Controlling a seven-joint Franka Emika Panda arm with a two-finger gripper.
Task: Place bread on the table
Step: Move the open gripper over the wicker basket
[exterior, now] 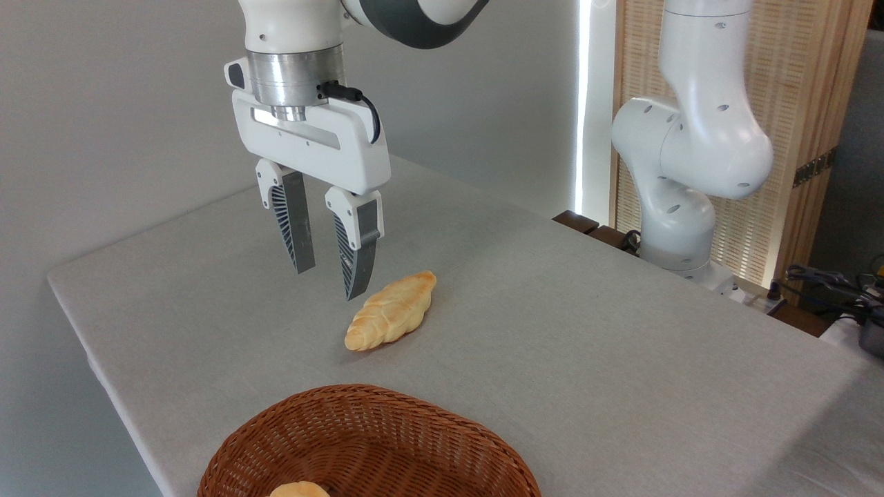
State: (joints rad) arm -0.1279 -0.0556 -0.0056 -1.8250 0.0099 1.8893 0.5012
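Only the top of the bread (298,490), a golden-brown bun, shows at the picture's bottom edge, inside the brown wicker basket (359,428). The light grey table (587,345) spreads across the scene. My gripper (330,283) hangs open and empty above the table's middle, well behind the basket and apart from the bun. Its fingers point down, slightly tilted.
An elongated scored loaf (391,310) lies on the table just right of and below my fingertips. The arm's white base (680,207) stands at the back right beside a slatted wooden screen (815,103). Cables and dark gear (849,290) sit at the far right edge.
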